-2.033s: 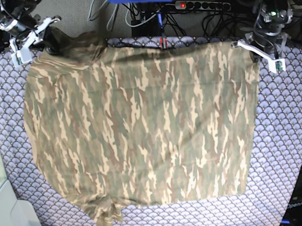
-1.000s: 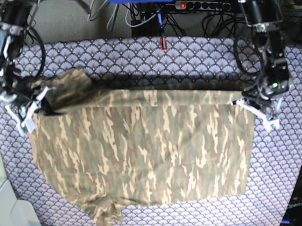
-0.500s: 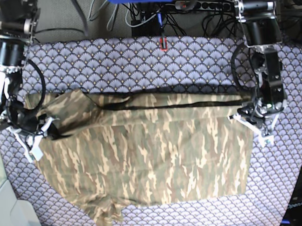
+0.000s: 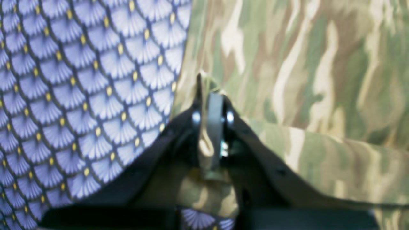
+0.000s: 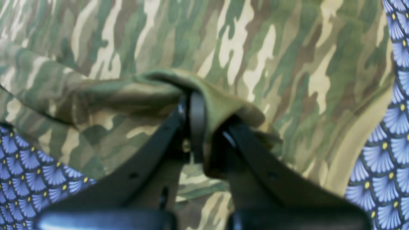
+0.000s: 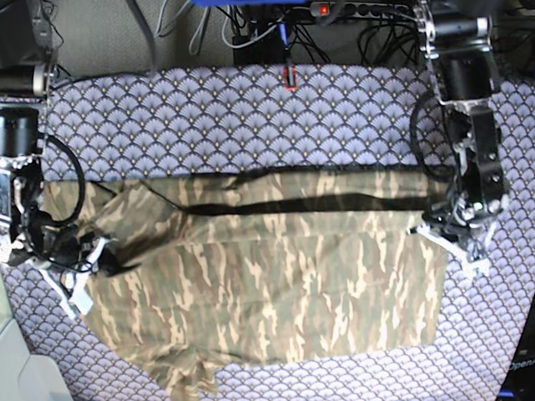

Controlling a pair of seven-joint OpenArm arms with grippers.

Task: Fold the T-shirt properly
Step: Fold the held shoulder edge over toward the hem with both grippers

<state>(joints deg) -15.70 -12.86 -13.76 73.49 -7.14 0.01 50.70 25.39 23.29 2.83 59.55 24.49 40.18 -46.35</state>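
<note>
Both grippers pinch the camouflage T-shirt (image 6: 271, 271): left gripper (image 4: 211, 105) clamps its edge, right gripper (image 5: 198, 127) a bunched fold, above the table (image 6: 246, 113).

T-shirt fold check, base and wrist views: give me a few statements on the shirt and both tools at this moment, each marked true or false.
1. The left tool is shut on the edge of the T-shirt. True.
2. The right tool is open and clear of the cloth. False: it is shut on a bunched fold of the shirt.
3. In the base view, the shirt's far edge is lifted and stretched between the two tools. True.
4. The shirt hangs fully in the air. False: its near part lies flat on the tablecloth.
5. The tablecloth is plain white. False: it has a purple scallop pattern with small yellow dots.
</note>
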